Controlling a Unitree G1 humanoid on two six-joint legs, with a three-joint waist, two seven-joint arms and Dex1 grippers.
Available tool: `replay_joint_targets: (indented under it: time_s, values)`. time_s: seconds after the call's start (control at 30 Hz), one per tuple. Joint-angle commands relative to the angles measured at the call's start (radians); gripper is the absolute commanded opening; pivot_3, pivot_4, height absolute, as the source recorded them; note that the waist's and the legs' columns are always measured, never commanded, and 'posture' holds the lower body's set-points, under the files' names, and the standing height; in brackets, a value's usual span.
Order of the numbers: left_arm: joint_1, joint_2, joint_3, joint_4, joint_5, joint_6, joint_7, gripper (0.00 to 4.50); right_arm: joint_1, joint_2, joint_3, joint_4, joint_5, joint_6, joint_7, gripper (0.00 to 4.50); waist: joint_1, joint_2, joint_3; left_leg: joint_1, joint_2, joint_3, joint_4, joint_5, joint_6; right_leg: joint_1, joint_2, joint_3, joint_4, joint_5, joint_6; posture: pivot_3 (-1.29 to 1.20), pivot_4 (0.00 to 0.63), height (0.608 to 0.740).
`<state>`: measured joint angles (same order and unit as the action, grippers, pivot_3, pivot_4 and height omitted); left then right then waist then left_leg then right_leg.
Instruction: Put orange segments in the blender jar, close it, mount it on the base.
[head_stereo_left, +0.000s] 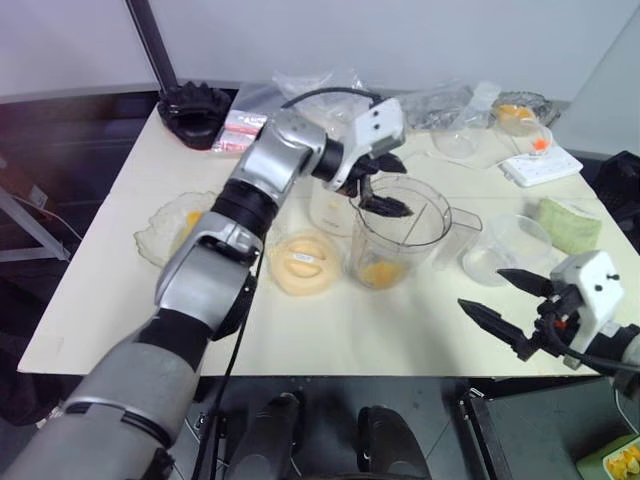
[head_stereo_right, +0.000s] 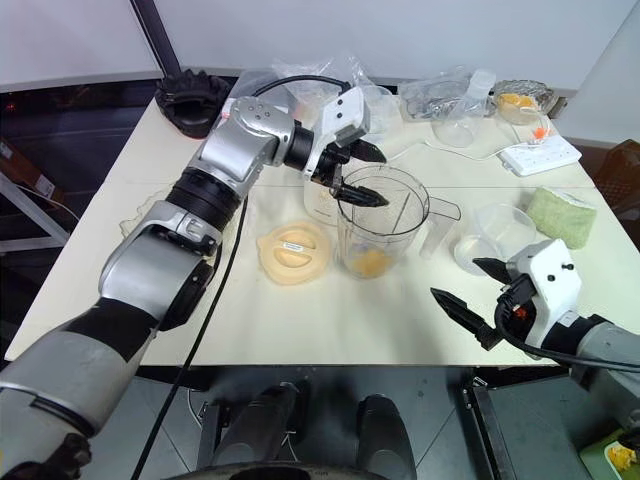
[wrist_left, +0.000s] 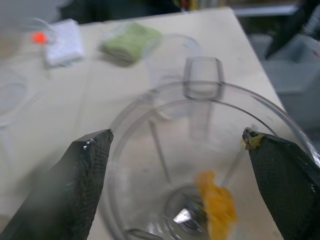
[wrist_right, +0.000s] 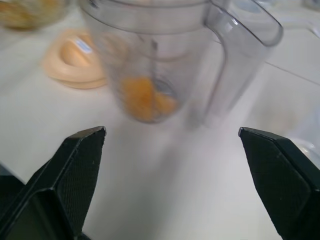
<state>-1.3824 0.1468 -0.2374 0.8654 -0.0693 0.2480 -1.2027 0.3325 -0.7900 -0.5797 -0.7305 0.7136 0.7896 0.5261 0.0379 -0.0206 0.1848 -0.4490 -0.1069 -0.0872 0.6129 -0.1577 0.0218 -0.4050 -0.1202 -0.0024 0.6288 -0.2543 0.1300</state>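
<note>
The clear blender jar (head_stereo_left: 400, 235) stands upright mid-table with orange segments (head_stereo_left: 378, 270) at its bottom. My left gripper (head_stereo_left: 385, 185) hovers at the jar's mouth, open, nothing between its fingers. In the left wrist view a bit of orange pulp (wrist_left: 251, 139) clings to one fingertip above the orange segments (wrist_left: 216, 205) near the blade hub. The cream-white base (head_stereo_left: 328, 205) stands just behind the jar, partly hidden by my left hand. My right gripper (head_stereo_left: 482, 288) is open and empty near the table's front right edge, pointing toward the jar (wrist_right: 165, 55).
A flat cream lid (head_stereo_left: 302, 262) lies left of the jar. A scalloped glass dish (head_stereo_left: 165, 235) with fruit sits at far left. A clear bowl (head_stereo_left: 505, 250), a green sponge (head_stereo_left: 570, 225), a white power strip and plastic bags (head_stereo_left: 320, 85) crowd the right and back.
</note>
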Motion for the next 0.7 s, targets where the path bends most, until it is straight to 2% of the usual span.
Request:
replay_joint_targets:
  time_s: [0.03,0.17,0.33,0.43,0.53,0.7]
  values:
    - [-0.006,0.002,0.099,-0.101,-0.055,-0.018,0.092,4.47,-0.003,0.051,0.019,0.057,-0.149,-0.097,-0.084,4.5,0.0,0.0,0.0,0.0,0.0,0.0,0.0,0.0,0.0,0.0,0.0,0.0,0.0,0.0,0.0,0.0,0.15,0.74]
    - [0.11,0.059,0.218,-0.34,-0.182,0.12,0.118,4.47,0.044,0.121,-0.023,0.096,-0.292,-0.136,-0.193,4.5,-0.002,0.003,-0.001,0.0,0.0,0.0,-0.001,0.0,0.0,-0.001,0.0,0.0,0.0,0.0,0.0,0.0,0.15,0.74]
    - [0.251,0.123,0.248,-0.597,-0.254,0.263,0.165,4.47,0.066,0.199,-0.064,0.1,-0.334,-0.141,-0.244,4.5,-0.002,0.005,-0.001,0.002,0.001,0.0,-0.001,0.0,0.0,-0.002,0.002,0.001,0.004,0.0,0.001,0.0,0.15,0.74]
    - [0.456,0.234,0.273,-0.879,-0.294,0.364,0.193,4.47,-0.031,0.27,-0.08,0.232,-0.365,-0.169,-0.337,4.5,-0.022,0.008,-0.003,0.006,0.001,0.0,-0.001,-0.001,-0.002,0.003,0.002,0.003,0.002,0.0,-0.002,0.0,0.15,0.74]
    - [0.528,0.273,0.296,-1.005,-0.337,0.47,0.27,4.47,-0.091,0.234,-0.059,0.373,-0.416,-0.229,-0.321,4.5,-0.025,0.009,-0.003,0.007,0.0,0.0,-0.001,-0.001,-0.003,0.004,0.001,0.003,0.002,-0.002,-0.004,0.0,0.15,0.74]
    - [0.665,0.419,0.322,-1.196,-0.447,0.654,0.266,4.47,-0.235,0.17,-0.01,0.602,-0.43,-0.286,-0.259,4.5,-0.029,0.013,-0.003,0.006,0.0,0.002,-0.001,-0.001,-0.003,0.003,0.001,0.003,0.002,-0.002,-0.004,0.0,0.15,0.74]
